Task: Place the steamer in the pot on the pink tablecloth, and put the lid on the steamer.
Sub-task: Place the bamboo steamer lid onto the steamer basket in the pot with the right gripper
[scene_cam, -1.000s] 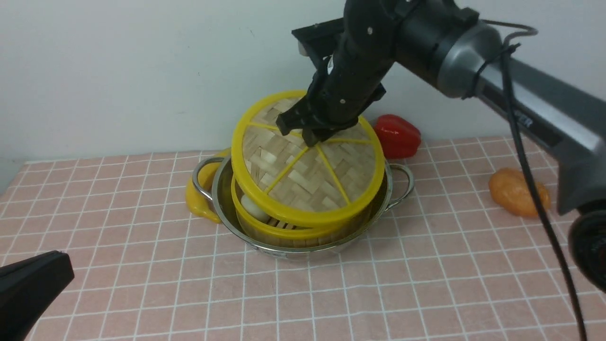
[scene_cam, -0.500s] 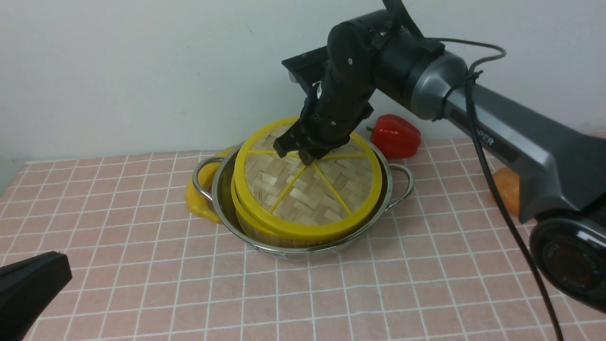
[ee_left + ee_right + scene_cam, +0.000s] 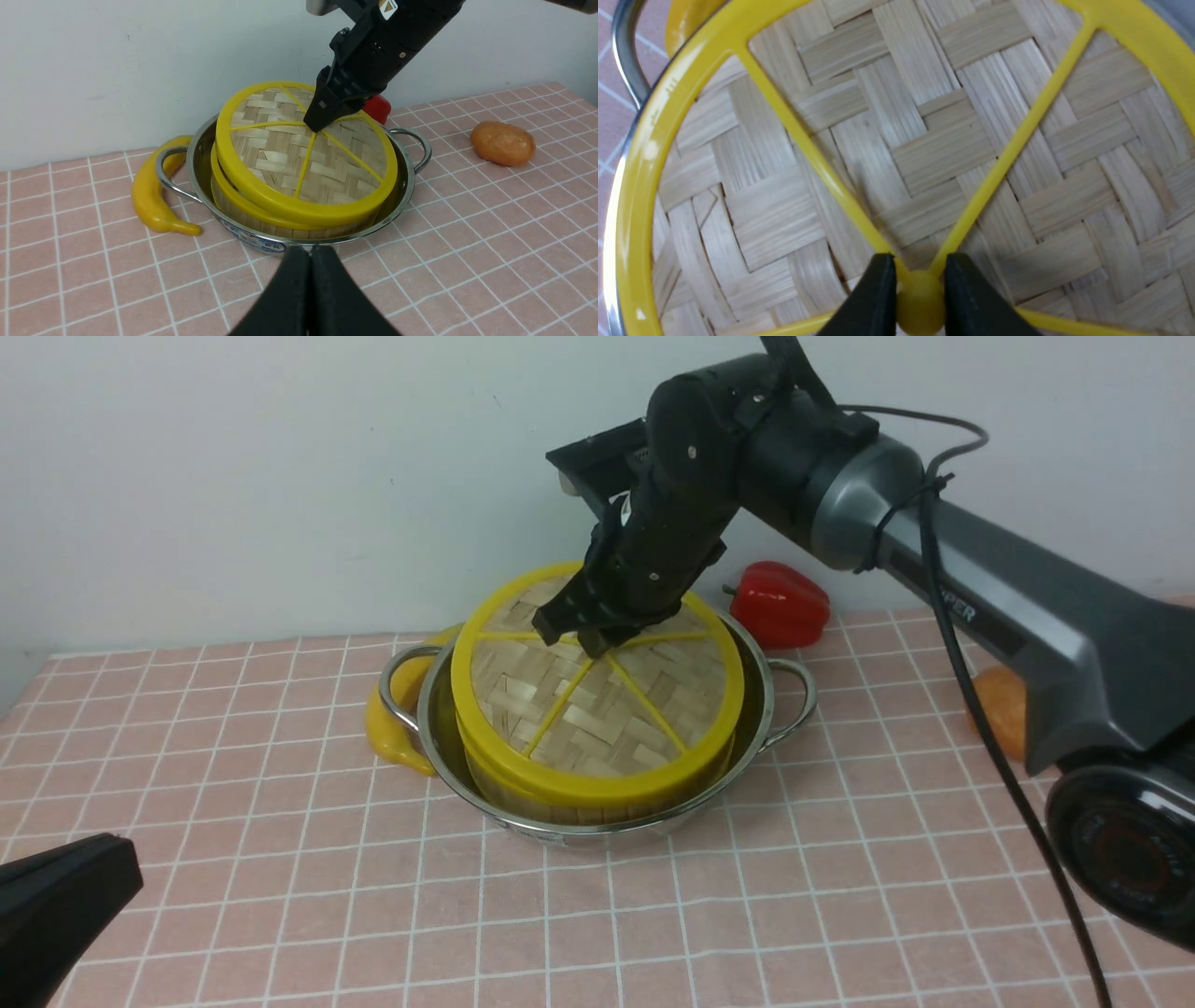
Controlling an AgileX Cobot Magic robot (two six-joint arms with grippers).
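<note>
Front: right end effector [image 3: 579,633] pinches the lid [image 3: 597,719] at centre, straight below it; lid now down on the steamer [image 3: 560,810] in the pot [image 3: 439,728], was tilted high a second ago
Left wrist: left end effector [image 3: 310,254] pressed together, farther off; we see lid slightly skewed
Right wrist: knob [image 3: 920,303] clamped

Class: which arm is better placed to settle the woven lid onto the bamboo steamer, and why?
Right. The right hand pinches the yellow knob of the flat woven-bamboo lid atop the yellow-rimmed bamboo steamer; the left hand sits shut, short of the steel pot.
</note>
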